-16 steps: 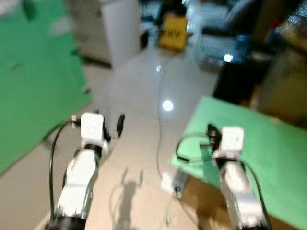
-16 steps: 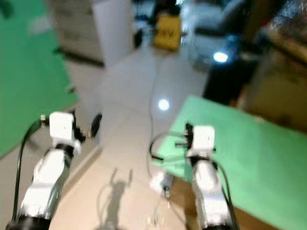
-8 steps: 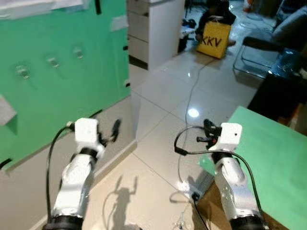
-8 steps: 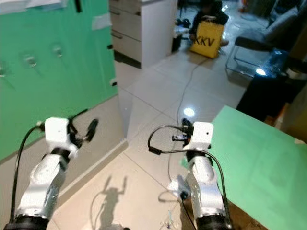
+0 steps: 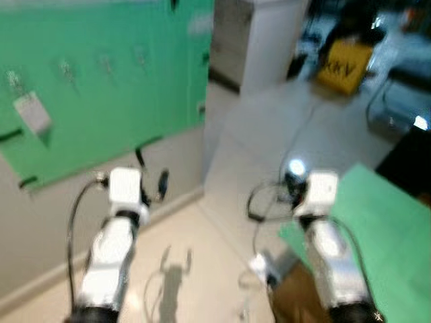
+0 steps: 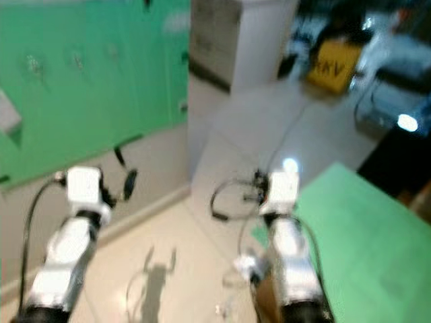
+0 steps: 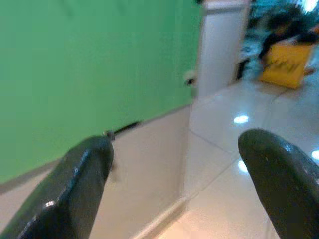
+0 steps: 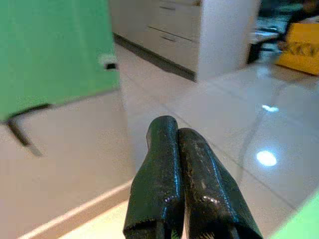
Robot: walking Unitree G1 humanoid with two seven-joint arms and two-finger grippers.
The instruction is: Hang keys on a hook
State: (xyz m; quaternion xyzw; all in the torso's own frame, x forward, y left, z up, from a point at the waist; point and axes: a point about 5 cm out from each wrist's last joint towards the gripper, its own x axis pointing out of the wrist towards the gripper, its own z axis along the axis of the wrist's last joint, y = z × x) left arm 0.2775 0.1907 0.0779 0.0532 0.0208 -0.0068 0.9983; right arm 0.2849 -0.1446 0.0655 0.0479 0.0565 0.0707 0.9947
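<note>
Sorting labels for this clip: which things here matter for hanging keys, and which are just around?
Job: green board; hooks; left gripper, jaws open; right gripper, jaws shut.

Around: yellow bag; white cabinet; green table; floor cable.

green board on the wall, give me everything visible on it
The green board is a flat matte green sheet fixed to a pale wall, ahead of the left gripper and left of a white cabinet. A row of small, blurred hooks runs across its upper part; a white tag can be made out hanging below the leftmost one. The white tag sits at the board's left, and dark tape strips hold the lower edge. No gripper touches it.
</note>
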